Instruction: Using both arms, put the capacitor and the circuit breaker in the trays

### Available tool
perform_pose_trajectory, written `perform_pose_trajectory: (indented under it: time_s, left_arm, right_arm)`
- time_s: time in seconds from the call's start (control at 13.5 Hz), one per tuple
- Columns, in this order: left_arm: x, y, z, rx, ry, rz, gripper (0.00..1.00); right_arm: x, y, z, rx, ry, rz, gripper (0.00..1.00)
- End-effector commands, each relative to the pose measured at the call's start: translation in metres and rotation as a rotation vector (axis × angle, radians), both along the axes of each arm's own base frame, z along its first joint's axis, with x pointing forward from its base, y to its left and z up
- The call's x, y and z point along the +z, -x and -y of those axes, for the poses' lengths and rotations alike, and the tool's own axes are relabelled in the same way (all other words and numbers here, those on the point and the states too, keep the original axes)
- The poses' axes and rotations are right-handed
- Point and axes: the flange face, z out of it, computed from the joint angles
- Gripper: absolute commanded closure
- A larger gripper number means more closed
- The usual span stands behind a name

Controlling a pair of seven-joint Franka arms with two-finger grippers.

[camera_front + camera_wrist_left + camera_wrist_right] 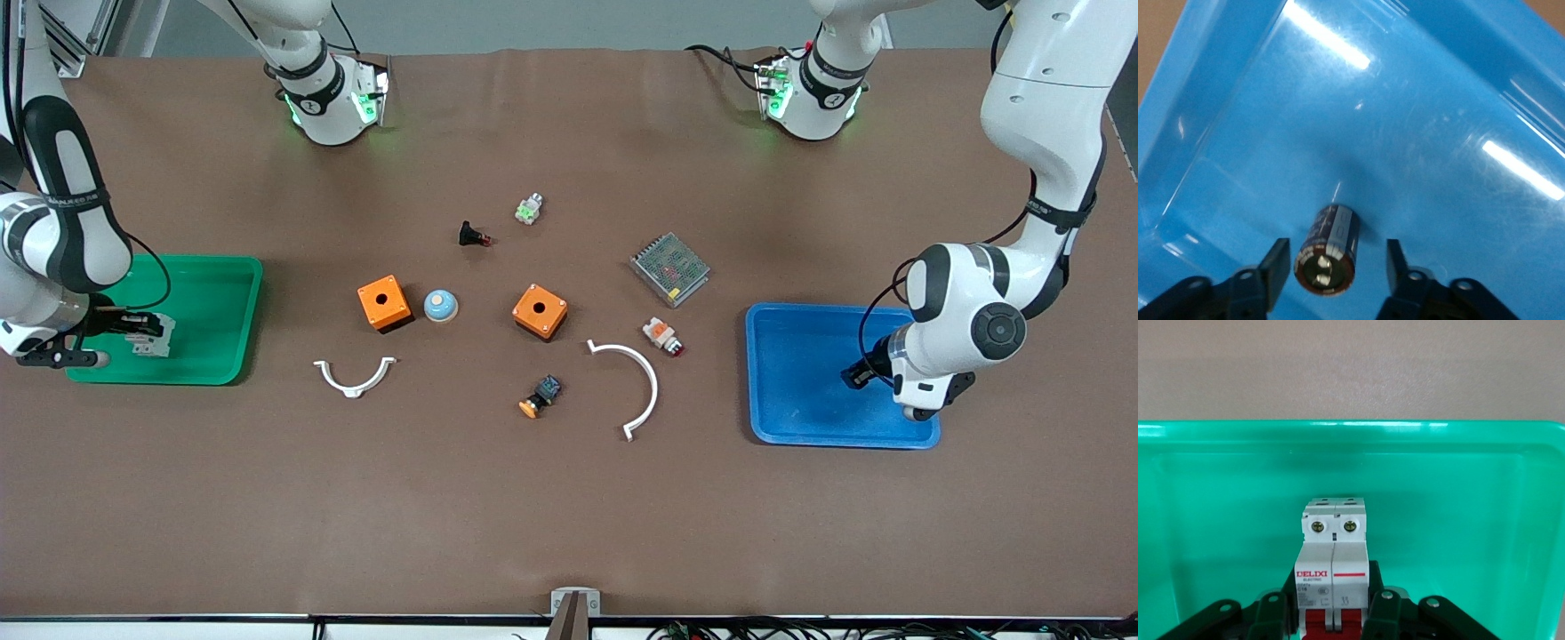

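While the white curved bracket point(633, 382) and orange-capped switch point(540, 396) lie nearest the table's front edge, the left gripper point(1335, 267) hangs spread in the blue tray point(800, 400), the capacitor point(1328, 250) lying loose between its fingers. At the right arm's end, the right gripper point(1333, 603) pinches the circuit breaker point(1333, 567) in the green tray point(222, 311). Orange boxes point(540, 311) sit mid-table, unobstructed.
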Motion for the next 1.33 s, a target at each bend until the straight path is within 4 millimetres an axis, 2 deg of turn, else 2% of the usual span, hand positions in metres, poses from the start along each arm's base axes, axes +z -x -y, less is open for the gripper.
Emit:
perform_pose_trajectory:
  time_s: [0.0, 0.07, 0.15, 0.22, 0.3, 0.37, 0.59, 0.66, 0.81, 0.96, 1.11, 1.26]
  left_arm:
    - [0.061, 0.004, 0.013, -0.044, -0.022, -0.003, 0.0]
    - [0.097, 0.003, 0.026, -0.059, -0.026, -0.002, 0.0]
    - [0.124, 0.005, 0.04, -0.087, -0.033, -0.02, 0.0]
    - [0.153, 0.005, 0.049, -0.104, -0.041, -0.031, 0.0]
    - [0.183, 0.006, 0.057, -0.115, -0.05, -0.011, 0.0]
    - [0.214, 0.005, 0.058, -0.12, -0.061, 0.025, 0.0]
    - [0.28, 0.002, 0.053, -0.257, -0.063, 0.078, 0.0]
    - [0.296, 0.001, 0.05, -0.306, -0.062, 0.07, 0.0]
    - [0.328, -0.002, 0.047, -0.373, -0.066, 0.074, 0.0]
    - [0.349, -0.005, 0.041, -0.39, -0.07, 0.104, 0.0]
    - [0.368, -0.004, 0.038, -0.399, -0.085, 0.109, 0.0]
    - [0.388, -0.003, 0.037, -0.424, -0.14, 0.117, 0.0]
  right_arm:
    - [-0.002, 0.005, 0.002, -0.016, -0.007, 0.006, 0.71]
    - [-0.001, 0.005, 0.003, -0.018, -0.006, 0.007, 0.48]
    - [-0.002, 0.007, 0.003, -0.018, -0.01, -0.001, 0.09]
    - [0.001, 0.006, 0.001, -0.016, -0.012, -0.004, 0.0]
    - [0.007, 0.007, 0.0, -0.014, -0.024, -0.027, 0.0]
    - [0.023, 0.004, -0.005, -0.008, -0.029, -0.032, 0.0]
    - [0.086, -0.001, -0.029, 0.021, -0.032, -0.018, 0.01]
    - [0.111, 0.0, -0.038, 0.011, -0.032, -0.015, 0.01]
    - [0.158, 0.004, -0.07, -0.038, -0.026, -0.016, 0.01]
    - [0.204, 0.01, -0.103, -0.051, -0.023, -0.01, 0.01]
    - [0.241, 0.017, -0.134, -0.038, -0.022, 0.001, 0.01]
    - [0.27, 0.017, -0.166, -0.05, -0.017, -0.016, 0.01]
